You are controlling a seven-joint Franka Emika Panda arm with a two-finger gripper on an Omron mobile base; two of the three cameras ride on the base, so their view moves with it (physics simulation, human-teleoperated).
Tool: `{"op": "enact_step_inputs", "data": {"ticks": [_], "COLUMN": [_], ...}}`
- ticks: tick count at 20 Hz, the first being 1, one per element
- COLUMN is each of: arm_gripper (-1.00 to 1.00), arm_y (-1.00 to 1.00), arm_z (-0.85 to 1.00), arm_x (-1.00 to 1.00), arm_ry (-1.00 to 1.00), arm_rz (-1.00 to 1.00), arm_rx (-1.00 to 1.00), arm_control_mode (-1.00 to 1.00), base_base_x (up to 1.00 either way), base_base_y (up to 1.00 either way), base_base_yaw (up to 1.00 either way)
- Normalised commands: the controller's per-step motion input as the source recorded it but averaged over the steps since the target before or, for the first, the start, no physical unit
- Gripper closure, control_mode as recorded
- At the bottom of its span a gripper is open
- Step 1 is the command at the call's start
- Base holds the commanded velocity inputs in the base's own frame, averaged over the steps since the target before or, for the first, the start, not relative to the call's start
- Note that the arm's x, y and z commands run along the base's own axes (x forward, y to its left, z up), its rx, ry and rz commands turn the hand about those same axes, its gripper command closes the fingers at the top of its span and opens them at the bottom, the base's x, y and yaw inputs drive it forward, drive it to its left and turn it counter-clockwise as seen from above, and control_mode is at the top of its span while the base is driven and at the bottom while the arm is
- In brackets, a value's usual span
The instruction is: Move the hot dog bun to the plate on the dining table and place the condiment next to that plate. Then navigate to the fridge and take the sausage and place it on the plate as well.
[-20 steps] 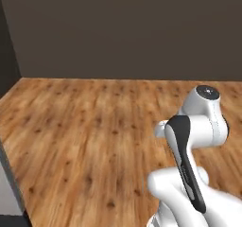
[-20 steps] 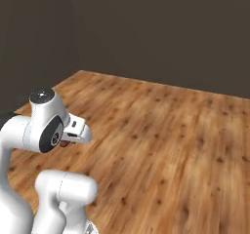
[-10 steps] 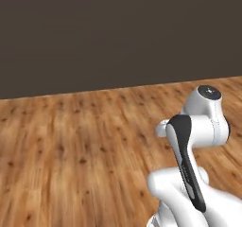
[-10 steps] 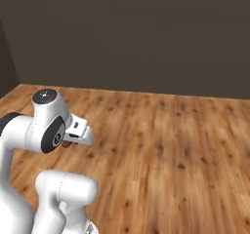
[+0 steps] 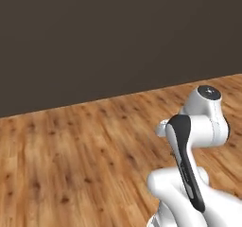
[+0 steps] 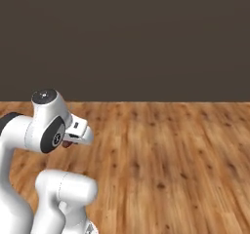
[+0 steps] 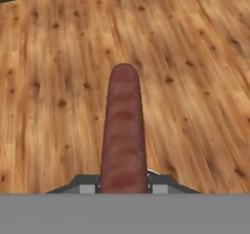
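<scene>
Hand view: tool (image 7: 124, 183) pinching dark red sausage (image 7: 124, 130), which sticks out lengthwise over wooden floor (image 7: 49, 106). Dark wall (image 6: 146, 38) far behind. No readable writing.

Lighting is even and diffuse across all three views, with no clear source. The wooden floor (image 5: 71, 164) is brightly and uniformly lit, carrying no distinct cast shadows or glare. The wall (image 6: 146, 38) behind is dim, flat brown-grey. The rendering is soft and slightly blurred, with coarse floor grain; no edge distortion is evident.
</scene>
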Motion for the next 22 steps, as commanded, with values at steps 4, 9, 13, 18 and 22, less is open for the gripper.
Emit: {"op": "enact_step_inputs", "data": {"ticks": [4, 9, 13, 18, 22], "arm_gripper": [1.0, 1.0, 1.0, 1.0, 1.0], "arm_y": [0.0, 0.0, 0.0, 0.0, 0.0], "arm_z": [0.0, 0.0, 0.0, 0.0, 0.0], "arm_x": [0.0, 0.0, 0.0, 0.0, 0.0], "arm_ry": [0.0, 0.0, 0.0, 0.0, 0.0], "arm_rz": [0.0, 0.0, 0.0, 0.0, 0.0], "arm_rx": [0.0, 0.0, 0.0, 0.0, 0.0], "arm_control_mode": [1.0, 1.0, 1.0, 1.0, 1.0], "base_base_x": [1.0, 0.96, 0.62, 0.8, 1.0], "base_base_y": [-0.54, -0.55, -0.46, -0.08, 0.6], "base_base_yaw": [-0.36, -0.52, -0.7, -0.66, -0.5]}}
